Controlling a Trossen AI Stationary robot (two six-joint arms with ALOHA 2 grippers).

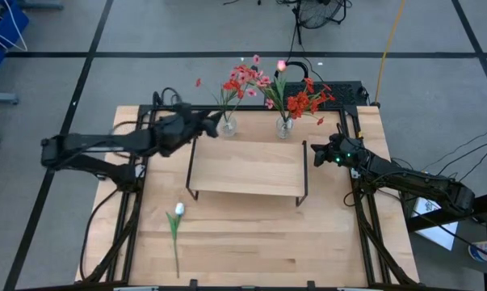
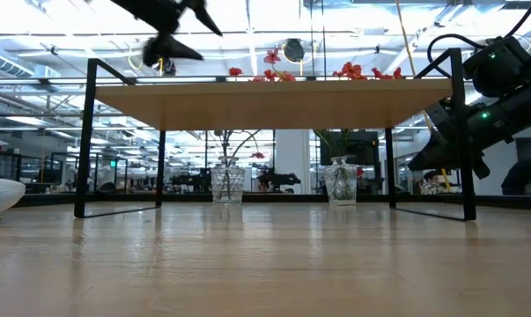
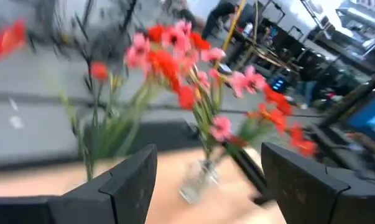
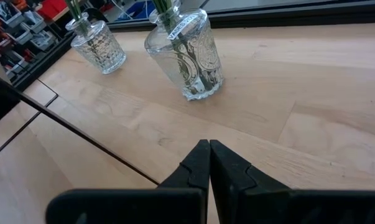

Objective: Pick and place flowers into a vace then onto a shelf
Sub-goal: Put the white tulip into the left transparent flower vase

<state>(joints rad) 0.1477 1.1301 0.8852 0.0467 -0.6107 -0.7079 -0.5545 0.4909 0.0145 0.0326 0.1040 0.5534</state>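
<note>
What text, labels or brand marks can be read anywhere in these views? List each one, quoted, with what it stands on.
No text here can be read.
White label strip on the neck of the nearer glass vase: it carries small print, too small to read.
Embossed pattern on that vase's body: decoration, no readable word.
The farther glass vase, the shelf and both arms: no visible lettering.

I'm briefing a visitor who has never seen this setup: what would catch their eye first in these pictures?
First, the two glass vases of red and pink flowers standing behind the shelf at the table's far edge. Next, the left gripper, open and raised beside the left vase, while the right gripper sits shut by the shelf's right end. A lone white tulip lies on the table in front of the shelf.
</note>
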